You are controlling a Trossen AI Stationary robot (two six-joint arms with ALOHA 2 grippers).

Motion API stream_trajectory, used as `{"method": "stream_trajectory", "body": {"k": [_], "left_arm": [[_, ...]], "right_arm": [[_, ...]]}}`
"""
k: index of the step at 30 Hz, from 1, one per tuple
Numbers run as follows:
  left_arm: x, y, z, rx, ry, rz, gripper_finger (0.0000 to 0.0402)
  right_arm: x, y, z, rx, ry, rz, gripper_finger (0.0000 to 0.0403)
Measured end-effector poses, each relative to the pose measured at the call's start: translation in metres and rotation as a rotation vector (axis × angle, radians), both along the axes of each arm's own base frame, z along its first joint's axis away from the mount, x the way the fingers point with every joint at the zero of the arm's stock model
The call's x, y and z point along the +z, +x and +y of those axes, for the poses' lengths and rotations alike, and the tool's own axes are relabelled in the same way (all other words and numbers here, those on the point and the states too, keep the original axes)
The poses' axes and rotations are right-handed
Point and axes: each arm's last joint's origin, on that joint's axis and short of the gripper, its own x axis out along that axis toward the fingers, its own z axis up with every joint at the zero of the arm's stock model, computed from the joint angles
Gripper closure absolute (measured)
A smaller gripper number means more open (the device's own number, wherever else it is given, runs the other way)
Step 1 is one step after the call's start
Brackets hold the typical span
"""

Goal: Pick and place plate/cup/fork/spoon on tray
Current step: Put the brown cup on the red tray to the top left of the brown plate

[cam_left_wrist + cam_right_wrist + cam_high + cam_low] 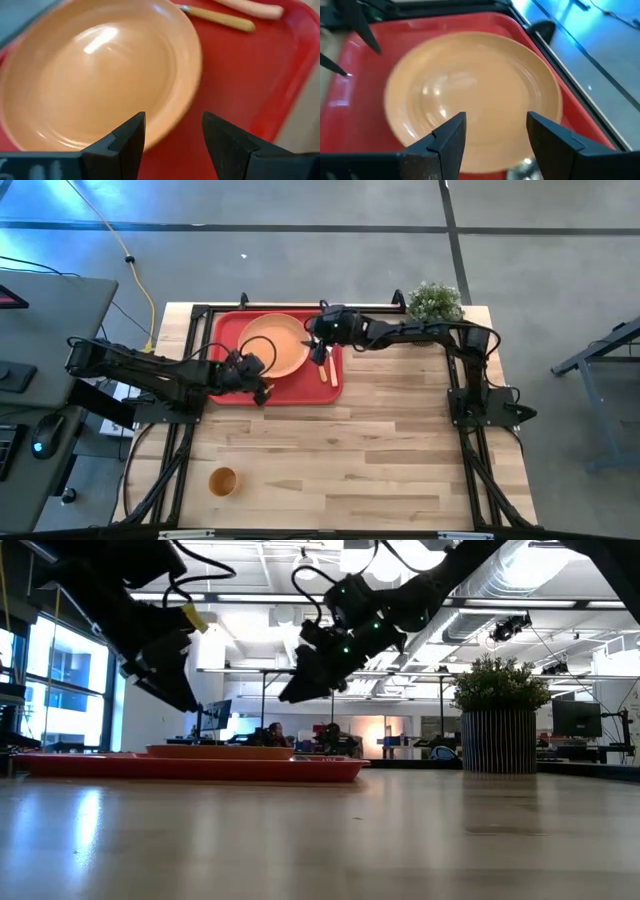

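The red tray point(228, 330) lies at the table's far left. The orange plate point(276, 346) rests flat in it. The spoon's yellowish handle point(220, 17) and the fork's salmon handle point(252, 7) lie on the tray's right part point(326, 370); the fork's tines are out of view. The orange-yellow cup point(222, 481) stands on the table near its front left. My left gripper point(262, 378) is open and empty, raised over the plate's near edge point(172, 135). My right gripper point(318, 348) is open and empty, raised over the plate's right edge point(495, 132).
A potted plant point(435, 302) stands at the table's far right corner. Bare wooden tabletop point(380, 450) stretches from the tray to the near and right edges. In the low view both grippers hang above the tray point(190, 767).
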Motion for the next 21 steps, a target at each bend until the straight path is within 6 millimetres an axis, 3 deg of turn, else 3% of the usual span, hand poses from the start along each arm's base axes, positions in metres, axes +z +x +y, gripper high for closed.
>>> {"method": "stream_trajectory", "body": {"k": [11, 16, 21], "left_arm": [[0.008, -0.004, -0.03, -0.148, -0.033, -0.07, 0.0216], [0.015, -0.02, -0.045, -0.223, -0.053, -0.067, 0.0216], [0.022, -0.04, -0.06, -0.221, -0.019, -0.135, 0.0216]], "right_arm": [[0.016, 0.02, 0.041, 0.275, 0.069, -0.128, 0.0203], [0.039, 0.032, 0.059, 0.325, 0.109, -0.095, 0.0203], [0.07, 0.046, 0.093, 0.368, 0.11, -0.139, 0.0203]]}}
